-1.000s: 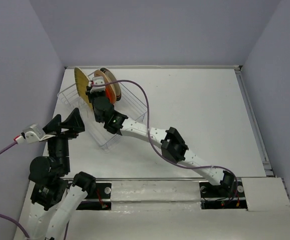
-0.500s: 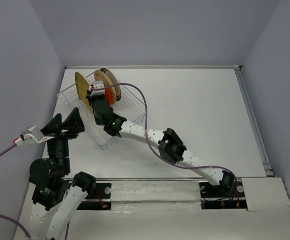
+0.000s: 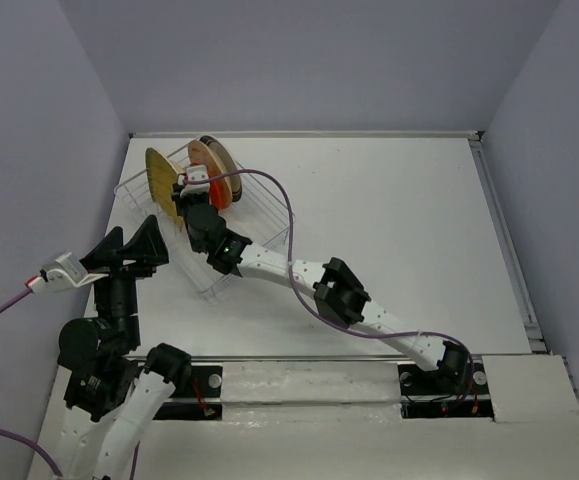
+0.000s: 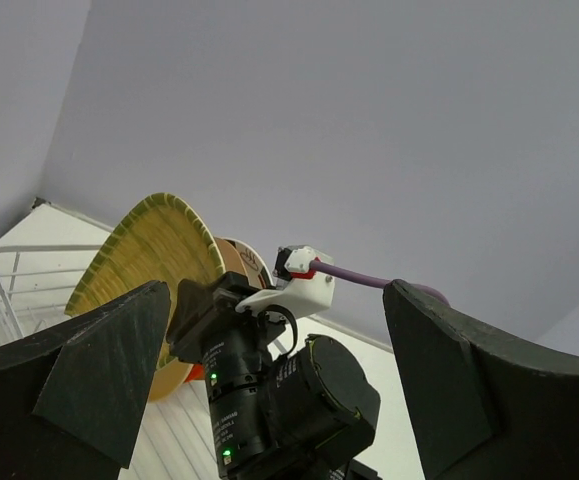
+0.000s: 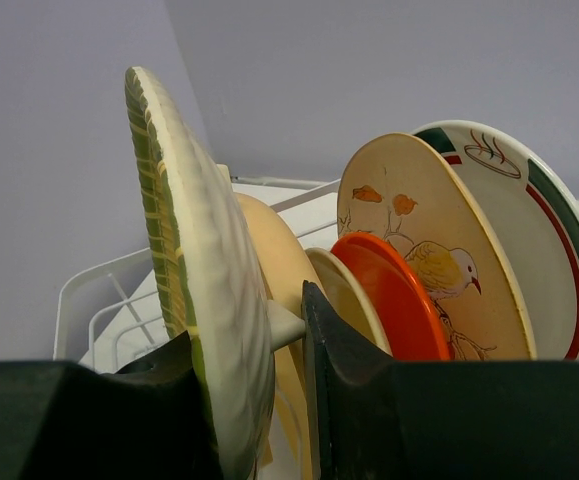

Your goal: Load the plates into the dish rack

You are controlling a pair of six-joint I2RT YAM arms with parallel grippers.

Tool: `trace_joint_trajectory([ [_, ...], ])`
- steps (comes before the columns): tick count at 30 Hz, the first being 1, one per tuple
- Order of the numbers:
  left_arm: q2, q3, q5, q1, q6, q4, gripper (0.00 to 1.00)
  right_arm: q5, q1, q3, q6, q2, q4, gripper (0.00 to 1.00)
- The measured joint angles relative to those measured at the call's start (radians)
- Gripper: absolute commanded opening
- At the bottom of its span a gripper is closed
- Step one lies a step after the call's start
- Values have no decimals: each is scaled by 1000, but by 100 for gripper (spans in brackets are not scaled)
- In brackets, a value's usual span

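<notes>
My right gripper (image 3: 191,190) is shut on the squarish yellow woven-look plate (image 3: 161,180) and holds it on edge in the left end of the white wire dish rack (image 3: 269,215). In the right wrist view the yellow plate (image 5: 204,300) sits between my fingers (image 5: 249,330). Behind it in the rack (image 5: 84,300) stand a tan plate (image 5: 269,250), a cream one (image 5: 344,290), an orange-red one (image 5: 399,300), a bird-painted one (image 5: 419,200) and a white green-rimmed one (image 5: 549,220). My left gripper (image 3: 134,243) is open and empty, raised just left of the rack. It (image 4: 279,300) looks at the yellow plate (image 4: 154,255).
The rack stands at the table's far left corner, close to the left wall and the back edge. The right arm's purple cable (image 3: 279,200) loops over the rack's right side. The right wrist body (image 4: 269,400) fills the space between my left fingers.
The right arm has moved a little toward the front left. The yellow plate now looks a little wider, less edge-on, and sits slightly lower. The left arm has barely moved.
</notes>
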Motion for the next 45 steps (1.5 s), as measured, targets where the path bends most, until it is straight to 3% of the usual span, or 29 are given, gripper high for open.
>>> trace_joint_trajectory([
  [9, -2, 0, 0, 2, 0, 0, 99, -1, 0, 0, -18, 4, 11, 7],
  [19, -5, -1, 0, 2, 0, 0, 99, -11, 22, -43, -147, 5, 69, 7],
  [22, -6, -1, 0, 2, 0, -1, 99, -15, 29, -56, -155, 5, 92, 14],
  [24, -7, -2, -1, 2, 0, -1, 99, -14, 29, -56, -158, 5, 93, 25],
  [25, -9, -4, -1, 2, 0, -1, 99, -14, 29, -57, -158, 5, 93, 36],
  [31, -13, -9, -1, 2, 0, -2, 99, -17, 34, -103, -140, -5, 144, 54],
  [36, -13, -9, -3, 2, 0, -2, 99, -15, 40, -148, -135, -30, 143, 59],
  [45, -13, -9, -12, 6, 1, -2, 99, -21, 44, -401, -78, -177, 70, 79],
])
